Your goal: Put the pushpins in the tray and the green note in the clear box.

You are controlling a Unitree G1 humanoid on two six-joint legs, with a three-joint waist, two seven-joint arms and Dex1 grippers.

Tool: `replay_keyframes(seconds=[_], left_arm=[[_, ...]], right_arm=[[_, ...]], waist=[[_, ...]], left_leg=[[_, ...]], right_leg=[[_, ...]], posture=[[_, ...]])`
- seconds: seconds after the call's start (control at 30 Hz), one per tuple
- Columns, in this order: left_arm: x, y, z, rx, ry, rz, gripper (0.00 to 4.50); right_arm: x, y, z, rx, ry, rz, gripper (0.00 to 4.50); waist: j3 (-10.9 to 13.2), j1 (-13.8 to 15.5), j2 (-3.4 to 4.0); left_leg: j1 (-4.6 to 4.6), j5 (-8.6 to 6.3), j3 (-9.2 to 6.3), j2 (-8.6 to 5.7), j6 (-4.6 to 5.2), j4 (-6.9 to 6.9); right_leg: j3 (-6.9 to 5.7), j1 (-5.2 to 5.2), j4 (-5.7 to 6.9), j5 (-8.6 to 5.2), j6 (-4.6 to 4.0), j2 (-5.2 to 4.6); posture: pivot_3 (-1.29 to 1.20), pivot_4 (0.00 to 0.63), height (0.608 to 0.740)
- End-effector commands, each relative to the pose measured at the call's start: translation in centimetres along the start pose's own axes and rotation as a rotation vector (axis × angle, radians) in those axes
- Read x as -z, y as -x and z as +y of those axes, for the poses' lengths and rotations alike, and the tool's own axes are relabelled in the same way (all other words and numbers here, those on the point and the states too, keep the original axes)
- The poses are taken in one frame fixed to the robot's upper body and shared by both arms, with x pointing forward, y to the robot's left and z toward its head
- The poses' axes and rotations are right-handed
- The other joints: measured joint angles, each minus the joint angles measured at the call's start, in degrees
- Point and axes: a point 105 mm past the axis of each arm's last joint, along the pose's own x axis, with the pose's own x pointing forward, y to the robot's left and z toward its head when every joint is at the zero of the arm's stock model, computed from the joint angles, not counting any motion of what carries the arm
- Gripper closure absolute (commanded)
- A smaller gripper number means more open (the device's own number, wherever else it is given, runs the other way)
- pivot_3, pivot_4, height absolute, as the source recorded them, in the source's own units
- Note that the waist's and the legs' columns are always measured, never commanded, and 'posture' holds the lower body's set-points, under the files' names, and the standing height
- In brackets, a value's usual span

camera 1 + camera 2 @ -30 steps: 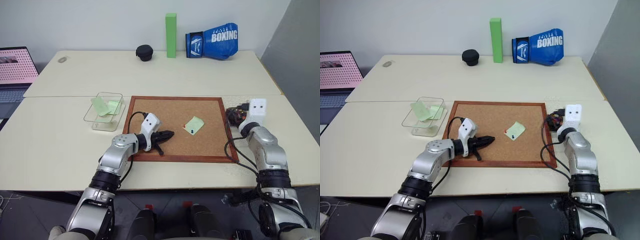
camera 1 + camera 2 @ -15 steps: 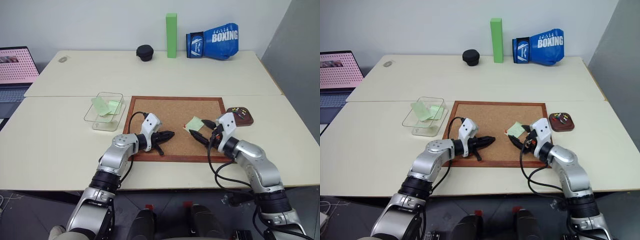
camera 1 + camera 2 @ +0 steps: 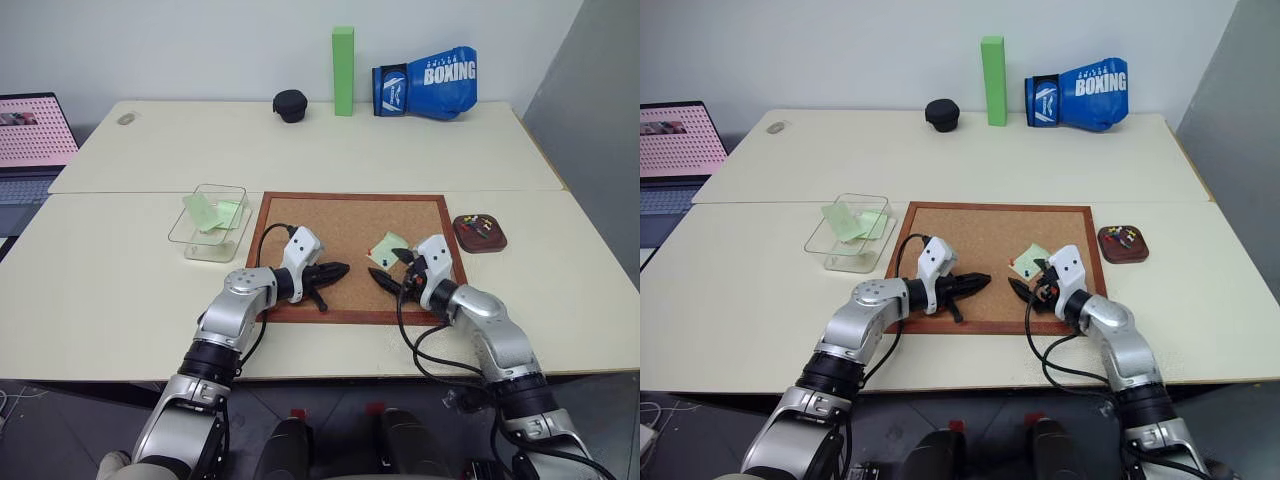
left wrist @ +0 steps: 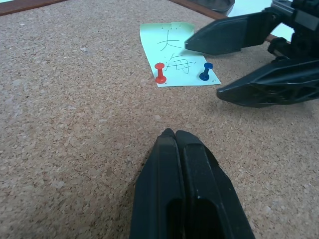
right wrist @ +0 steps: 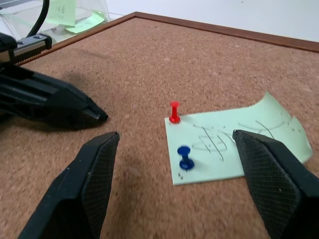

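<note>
1. Since a second ago, the right gripper has swung from over the tray at the cork board's right edge across to the green note on the cork board; the left gripper has stayed where it was.
2. That green note lies flat on the right half of the board, with handwriting on it and its far corner curling up a little.
3. Two pushpins stand in the note's near edge: a red pushpin at one corner and a blue pushpin just beside it.
4. Right gripper: its two black fingers are spread wide and grip nothing; they hover low over the cork on either side of the pinned edge, the blue pin between them.
5. Left gripper: its fingers are pressed together with nothing between them, tips low over bare cork on the left part of the board, pointing toward the note and well apart from it.
6. The dark reddish tray sits on the table just off the board's right edge, with several coloured pins already in it.
7. On the table just beyond the board's left edge sits the clear box, with pale green notes inside.
8. At the table's far edge stand a tall green block, a blue boxing glove and a small black object; a laptop is at the far left.
</note>
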Motion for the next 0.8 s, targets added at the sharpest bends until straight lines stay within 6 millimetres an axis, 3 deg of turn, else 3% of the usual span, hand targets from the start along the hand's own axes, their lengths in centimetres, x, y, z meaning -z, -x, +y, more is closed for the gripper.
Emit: replay_keyframes(seconds=[0.03,0.17,0.4,0.8], left_arm=[[1.2,-0.2,-0.6,0.016,0.011,0.042,4.5],[1.3,-0.1,-0.6,0.015,0.012,0.044,4.5],[1.1,-0.2,-0.4,0.016,0.003,0.045,4.5],[1.3,0.0,-0.6,0.023,0.003,0.055,4.5]], right_arm=[[-1.3,-0.7,0.2,-0.018,0.044,-0.045,0.63],[-1.1,-1.0,0.4,-0.03,0.05,-0.035,0.63],[-0.1,-0.8,0.8,-0.049,0.092,0.005,2.0],[-0.5,-0.9,0.2,-0.027,0.105,-0.003,4.47]], waist=[[0.0,0.0,0.0],[0.0,0.01,0.0],[0.0,0.0,0.0],[0.0,0.01,0.0]], left_leg=[[0.0,0.0,0.0,0.0,0.0,0.0],[0.0,0.0,0.0,0.0,0.0,0.0],[0.01,0.0,0.0,0.0,0.0,0.0],[0.02,0.0,0.0,0.01,0.0,0.0]], right_leg=[[0.0,0.0,0.0,0.0,0.0,0.0],[0.0,0.0,0.01,0.0,0.0,0.0],[0.0,0.0,0.01,0.0,0.0,0.0],[0.0,0.0,0.02,0.0,0.0,0.0]], posture=[[0.0,0.15,0.74],[0.0,0.15,0.74],[0.0,0.15,0.74],[0.0,0.15,0.74]])
